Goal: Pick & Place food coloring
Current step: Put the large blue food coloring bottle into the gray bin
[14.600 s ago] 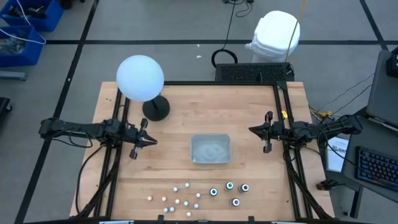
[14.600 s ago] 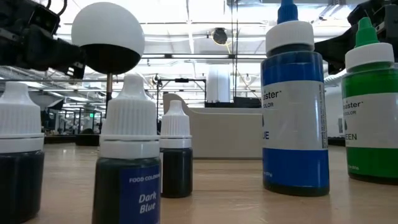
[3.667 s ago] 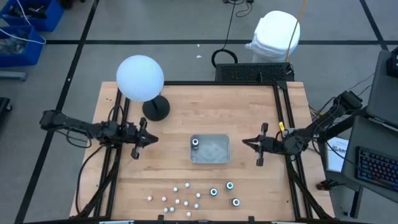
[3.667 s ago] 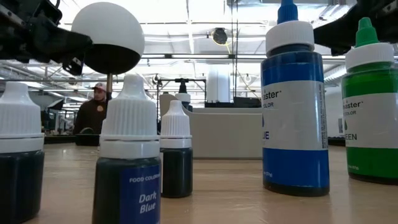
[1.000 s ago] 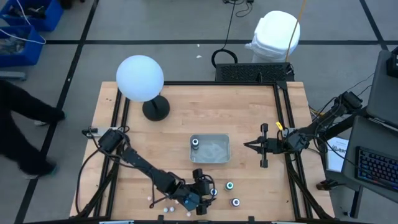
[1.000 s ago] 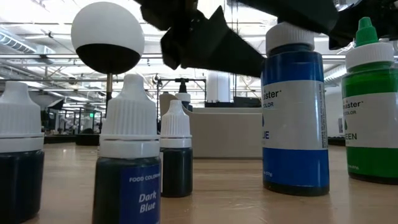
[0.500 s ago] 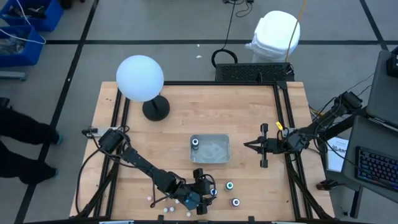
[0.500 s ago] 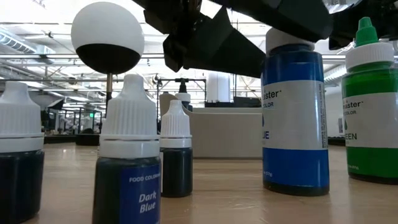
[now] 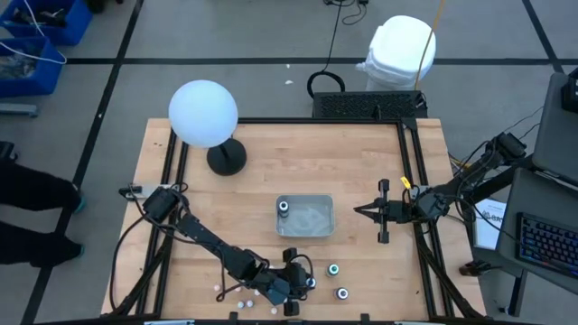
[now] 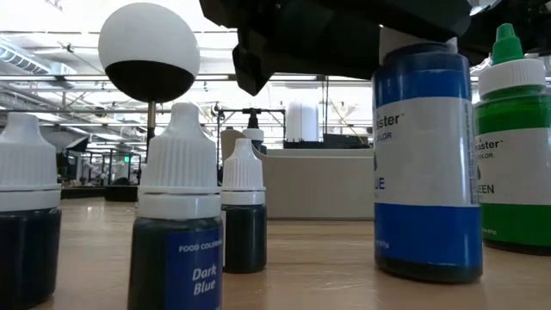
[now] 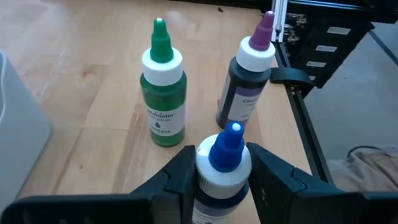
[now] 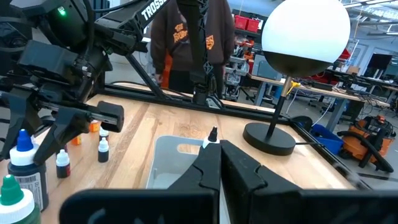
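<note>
The food coloring stands near the table's front edge. A blue bottle (image 11: 222, 171) has my left gripper (image 11: 224, 163) shut on it. A green bottle (image 11: 163, 93) and a purple one (image 11: 245, 81) stand just beyond, nearer the table's right edge. Small dark bottles with white tops (image 10: 176, 215) stand to the left of them. One more bottle (image 9: 284, 208) stands inside the clear tray (image 9: 312, 221). My right gripper (image 9: 359, 210) hovers shut to the right of the tray. My left gripper pinches the blue bottle's white cap (image 11: 206, 175) between its two fingers (image 11: 183, 182), one on each side. The fingers slant down from the table's left side. The bottle stands with its base (image 10: 428, 269) on the table and leans a little.
A white globe lamp (image 9: 204, 113) stands at the back left. A person in a brown hoodie (image 12: 193, 31) stands beyond the table's left side. Black frame rails (image 9: 411, 171) run along both sides. Bare wood lies between tray and bottles.
My left gripper has shut on the blue bottle's cap. The bottle has shifted a little toward the table's right and near edge and now leans slightly. The other bottles have stayed in place.
</note>
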